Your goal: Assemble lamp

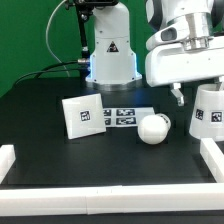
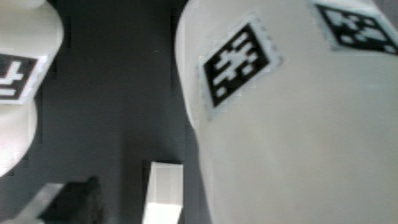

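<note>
The lamp's tapered shade (image 1: 207, 112) stands at the exterior view's right, tags on its wall. My gripper (image 1: 178, 97) straddles the shade's upper edge, one finger outside on its left in the exterior view, and holds nothing. In the wrist view the shade (image 2: 294, 120) fills most of the frame very close, and only one dark fingertip (image 2: 71, 202) shows beside it; the jaws look spread. The round-headed bulb (image 1: 152, 129) lies on the table left of the shade. The flat square base (image 1: 82, 115) sits further left, tilted towards the camera.
The marker board (image 1: 122, 116) lies between the base and the bulb. The robot's white pedestal (image 1: 110, 50) stands at the back. White rails (image 1: 100, 168) border the black table at the front and sides. A white tagged surface (image 2: 15, 80) shows at the wrist view's edge.
</note>
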Controlling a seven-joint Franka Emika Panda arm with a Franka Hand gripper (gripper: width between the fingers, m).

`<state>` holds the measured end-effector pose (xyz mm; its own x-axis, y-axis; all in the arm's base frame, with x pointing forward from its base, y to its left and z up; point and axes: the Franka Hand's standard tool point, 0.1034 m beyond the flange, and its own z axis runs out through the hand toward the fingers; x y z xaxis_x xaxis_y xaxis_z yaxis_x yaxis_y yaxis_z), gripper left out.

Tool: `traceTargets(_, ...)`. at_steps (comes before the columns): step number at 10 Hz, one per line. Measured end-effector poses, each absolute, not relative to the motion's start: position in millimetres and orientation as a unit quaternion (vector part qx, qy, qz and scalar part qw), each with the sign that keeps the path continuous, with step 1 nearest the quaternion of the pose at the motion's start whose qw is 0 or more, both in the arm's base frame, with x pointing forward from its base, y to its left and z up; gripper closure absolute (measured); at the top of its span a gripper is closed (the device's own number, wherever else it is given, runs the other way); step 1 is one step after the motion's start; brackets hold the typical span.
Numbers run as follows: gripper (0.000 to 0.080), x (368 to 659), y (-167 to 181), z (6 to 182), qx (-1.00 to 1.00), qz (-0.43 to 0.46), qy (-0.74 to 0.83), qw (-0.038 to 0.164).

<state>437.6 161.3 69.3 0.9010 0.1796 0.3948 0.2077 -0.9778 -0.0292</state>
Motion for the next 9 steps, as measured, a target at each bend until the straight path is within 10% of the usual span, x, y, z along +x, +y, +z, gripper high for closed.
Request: traceTargets(9, 0.0101, 432.2, 132.2, 122.2, -0.988, -0.121, -0.082, 0.044)
